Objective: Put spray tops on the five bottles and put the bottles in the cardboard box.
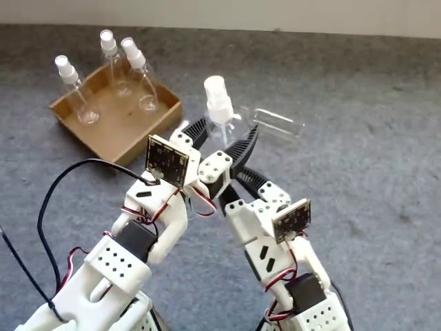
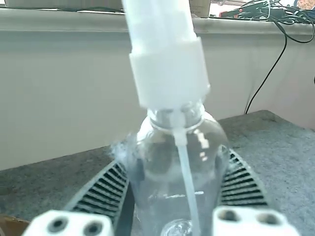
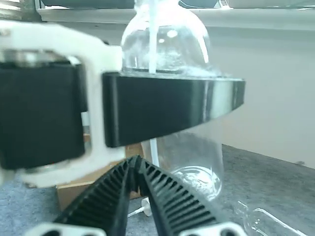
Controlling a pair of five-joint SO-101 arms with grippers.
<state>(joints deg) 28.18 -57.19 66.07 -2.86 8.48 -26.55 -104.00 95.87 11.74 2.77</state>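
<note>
Bottle (image 2: 170, 162) stands clamped in left end effector (image 2: 174, 156); right end effector (image 3: 136, 164) closed.

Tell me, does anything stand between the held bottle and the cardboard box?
Nothing visible does. Bare carpet lies between the bottle in the left claw and the cardboard box. Three capped bottles stand in the box's far part; its near floor is bare.

Left gripper (image 1: 222, 136) up front, jaws clamped round the bottle (image 2: 170, 157); right gripper (image 3: 136, 164) tucked close behind it, fingers (image 3: 172, 195) pressed together, seemingly empty.
</note>
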